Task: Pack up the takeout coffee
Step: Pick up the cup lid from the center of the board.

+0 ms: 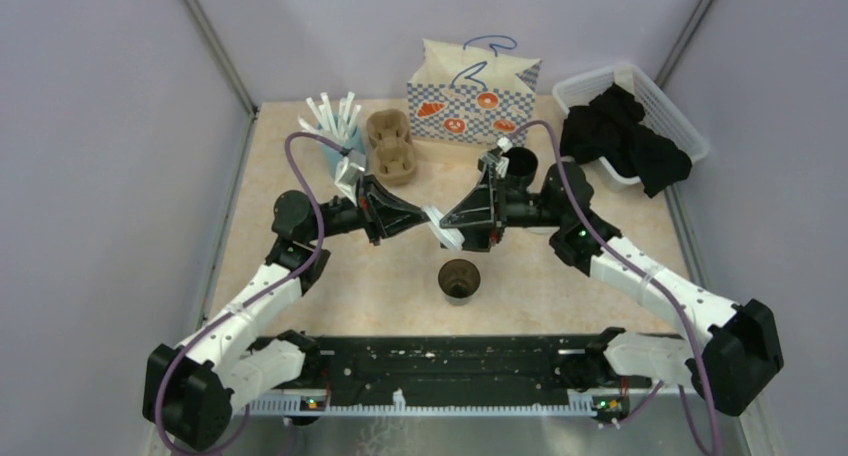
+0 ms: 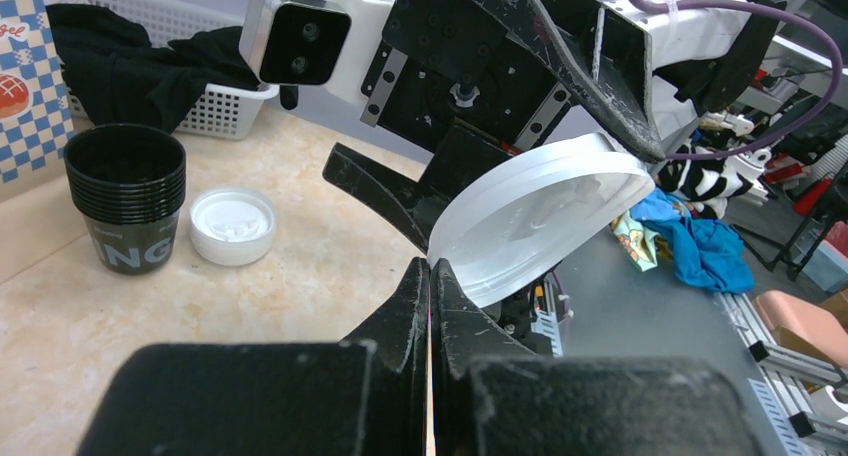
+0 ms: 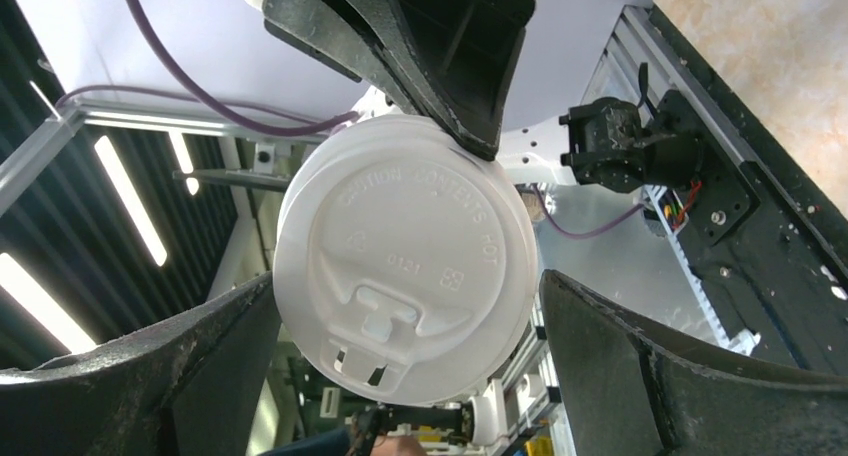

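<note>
We take the lone cup as our mark: it stands open and upright in the middle of the table, brown inside, with no lid on it. Just beyond it and above the tabletop, the left gripper is clamped on the rim of a white lid, which it holds tilted in the air. The right gripper faces it with its jaws spread wide on either side of that lid; one finger lies close to the rim, and we cannot tell whether it touches. Both wrists meet over the ground behind the cup and crowd it. Farther back and to the right of the cup stands a stack of black cups, with a spare lid flat on the table just beside it. Behind the cup to the left sit the pulp carrier and the blue cup of straws; straight back is the checked paper bag. In the far right corner is a white basket holding black cloth. Bare table lies to the left and right of the cup, and a strip more between it and the base rail. Purple walls close the table on the left, right and far sides
</note>
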Robot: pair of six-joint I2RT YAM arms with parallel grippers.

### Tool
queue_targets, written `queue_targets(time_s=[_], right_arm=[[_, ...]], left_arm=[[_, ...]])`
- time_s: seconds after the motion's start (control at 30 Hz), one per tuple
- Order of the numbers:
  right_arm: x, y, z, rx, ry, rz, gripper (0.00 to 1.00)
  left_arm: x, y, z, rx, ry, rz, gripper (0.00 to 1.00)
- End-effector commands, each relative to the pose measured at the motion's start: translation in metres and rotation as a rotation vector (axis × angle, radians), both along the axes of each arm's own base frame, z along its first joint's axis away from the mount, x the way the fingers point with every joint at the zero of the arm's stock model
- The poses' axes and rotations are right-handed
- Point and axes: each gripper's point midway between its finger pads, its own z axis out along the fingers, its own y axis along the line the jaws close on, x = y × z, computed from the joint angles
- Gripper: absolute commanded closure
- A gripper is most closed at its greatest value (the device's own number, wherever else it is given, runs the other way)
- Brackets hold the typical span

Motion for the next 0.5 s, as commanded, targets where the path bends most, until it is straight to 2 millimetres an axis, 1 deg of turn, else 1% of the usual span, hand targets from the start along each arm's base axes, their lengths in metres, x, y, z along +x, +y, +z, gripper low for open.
queue_targets(time_s=[0.0, 0.23, 0.47], right_arm=[[0.0035, -0.0030, 0.0107, 0.047, -0.006, -0.046, 0.02], [0.0132, -0.0127, 0.0100, 0.027, -0.027, -0.094, 0.01], [0.0120, -0.0113, 0.0105, 0.021, -0.043, -0.068, 0.01]], left_arm=[[-0.0128, 0.0016, 0.0198, -0.038, -0.129, -0.044, 1.00], [-0.0154, 0.0010, 0.0178, -0.031, -0.122, -0.065, 1.00], [-0.0153, 0.0004, 0.0151, -0.026, -0.115, -0.073, 1.00]])
